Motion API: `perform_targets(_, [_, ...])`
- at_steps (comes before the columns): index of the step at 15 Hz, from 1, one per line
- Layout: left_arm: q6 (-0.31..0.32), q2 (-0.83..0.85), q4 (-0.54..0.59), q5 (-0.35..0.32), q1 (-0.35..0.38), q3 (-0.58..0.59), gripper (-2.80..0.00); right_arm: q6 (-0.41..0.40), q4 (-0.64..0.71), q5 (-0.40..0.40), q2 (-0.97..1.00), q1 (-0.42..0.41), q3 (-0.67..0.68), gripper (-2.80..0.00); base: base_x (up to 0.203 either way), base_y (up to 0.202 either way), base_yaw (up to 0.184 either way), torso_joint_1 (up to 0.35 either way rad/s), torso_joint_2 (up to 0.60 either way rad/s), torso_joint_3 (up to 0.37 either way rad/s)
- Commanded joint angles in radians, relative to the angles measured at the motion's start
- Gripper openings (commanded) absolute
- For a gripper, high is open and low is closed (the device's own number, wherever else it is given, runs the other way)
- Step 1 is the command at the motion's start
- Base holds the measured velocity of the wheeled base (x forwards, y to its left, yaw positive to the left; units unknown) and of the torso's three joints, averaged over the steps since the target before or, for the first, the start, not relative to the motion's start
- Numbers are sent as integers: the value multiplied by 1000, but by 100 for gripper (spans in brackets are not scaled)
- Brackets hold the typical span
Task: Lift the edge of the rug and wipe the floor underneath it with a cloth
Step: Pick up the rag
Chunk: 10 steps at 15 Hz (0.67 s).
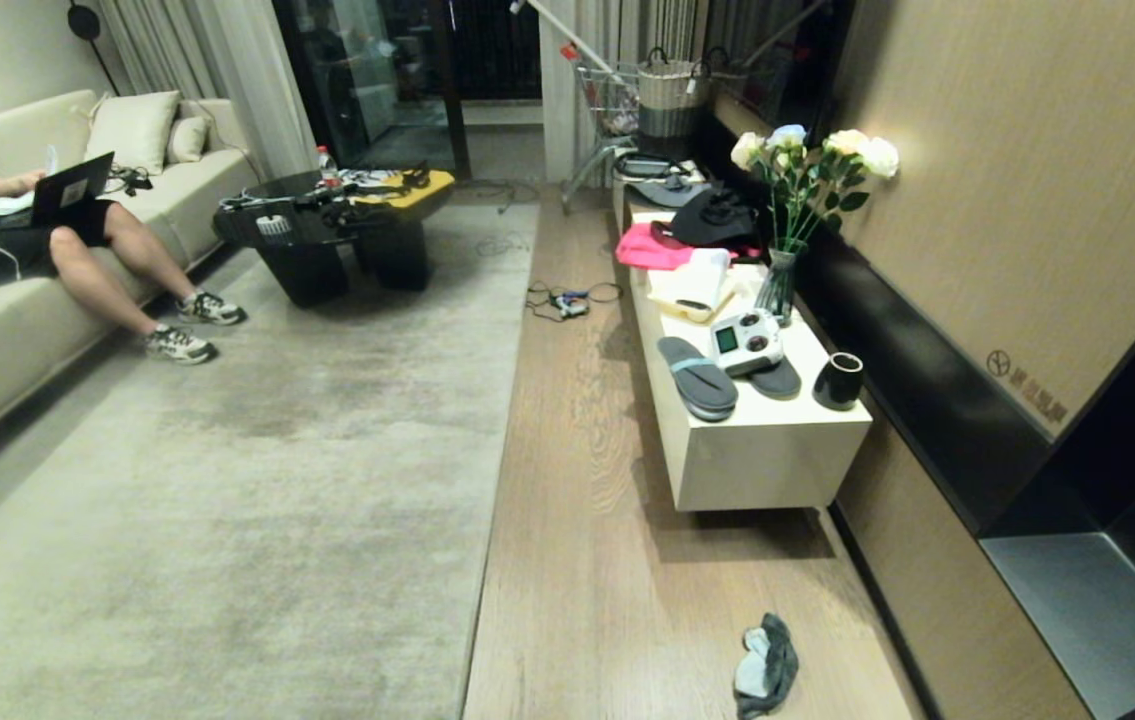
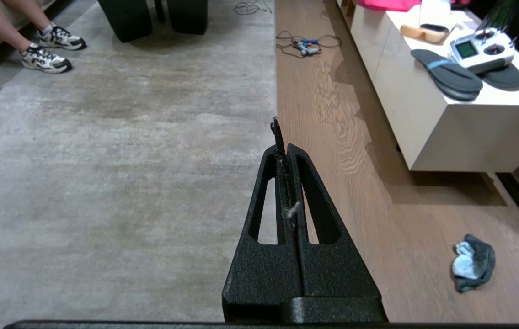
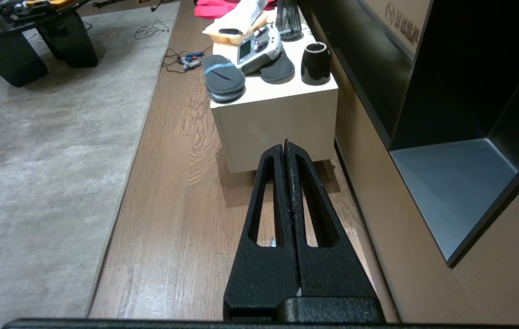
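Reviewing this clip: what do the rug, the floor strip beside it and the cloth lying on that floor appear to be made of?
The rug looks like short-pile textile, matt, pale beige-grey with mottled darker patches. The floor seems to be wood or wood-look planks with a glossy finish: streaky grain lines and a soft sheen show. The cloth looks like soft fabric, dark grey with pale blue parts, crumpled into folds; its fibre cannot be told.

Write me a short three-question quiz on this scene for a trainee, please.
1. True or false: the cloth lies on the rug.
2. Which is nearer the cloth: the white cabinet or the black coffee table?
3. How do the left gripper and right gripper stand, and do they hold anything?

Key
1. False; it lies on the wood floor.
2. The white cabinet.
3. Both shut, both empty.
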Motion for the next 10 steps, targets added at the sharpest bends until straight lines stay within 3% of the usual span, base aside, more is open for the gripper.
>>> perform_targets(1, [-1, 1, 0, 0, 0, 0, -280, 1, -1, 0, 2, 0, 0, -280, 0, 0, 0, -109, 476, 373])
perform_targets(10, [-1, 0, 0, 0, 0, 0, -280, 1, -1, 0, 2, 0, 0, -280, 0, 0, 0, -55, 451, 396])
